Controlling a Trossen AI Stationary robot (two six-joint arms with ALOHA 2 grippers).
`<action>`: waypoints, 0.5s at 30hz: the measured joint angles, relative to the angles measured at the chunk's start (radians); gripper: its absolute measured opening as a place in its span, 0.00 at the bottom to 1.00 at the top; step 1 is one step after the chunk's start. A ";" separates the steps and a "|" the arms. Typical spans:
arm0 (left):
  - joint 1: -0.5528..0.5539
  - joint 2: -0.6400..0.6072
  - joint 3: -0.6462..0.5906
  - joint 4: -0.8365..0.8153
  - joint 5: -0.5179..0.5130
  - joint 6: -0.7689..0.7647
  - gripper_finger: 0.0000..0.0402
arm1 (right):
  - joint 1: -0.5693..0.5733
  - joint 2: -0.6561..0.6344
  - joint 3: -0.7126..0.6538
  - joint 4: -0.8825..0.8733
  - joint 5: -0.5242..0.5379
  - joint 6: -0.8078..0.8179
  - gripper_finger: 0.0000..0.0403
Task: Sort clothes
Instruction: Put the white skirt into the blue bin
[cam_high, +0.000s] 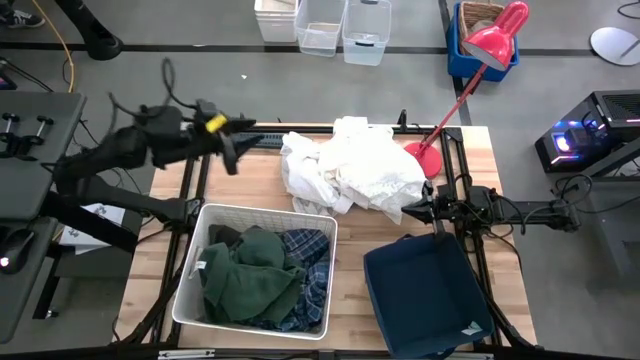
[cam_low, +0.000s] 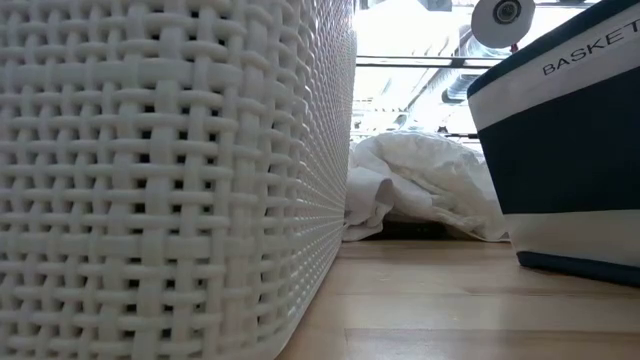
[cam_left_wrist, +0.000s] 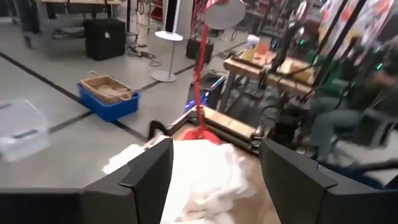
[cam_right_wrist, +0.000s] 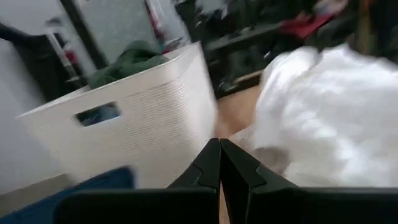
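Wooden tabletop (cam_high: 350, 285): rumpled white fabric pile (cam_high: 350, 170) waits at twelve o'clock; right gripper (cam_high: 412, 211) clenched beside it, left gripper (cam_high: 232, 152) released, approaching.

Only readable text: "BASKET" in dark capitals on the white band near the upper rim of the navy fabric bin (cam_low: 560, 150), low view, at about 2 o'clock in that picture. The word runs off the picture's edge, so any further letters are cut off. A small white tag sits on the same bin's corner in the high view, at about 5 o'clock, print too small to read. Nothing legible elsewhere.
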 joint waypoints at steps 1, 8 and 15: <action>-0.003 0.005 -0.031 0.040 0.000 -0.028 0.57 | 0.000 0.000 0.000 0.033 0.037 -0.005 0.00; -0.005 0.010 -0.202 0.220 -0.002 -0.210 0.57 | -0.002 0.002 0.000 0.632 0.566 0.348 0.00; 0.053 0.005 -0.227 0.392 -0.039 -0.118 0.57 | -0.024 0.193 0.154 0.622 0.418 0.366 0.00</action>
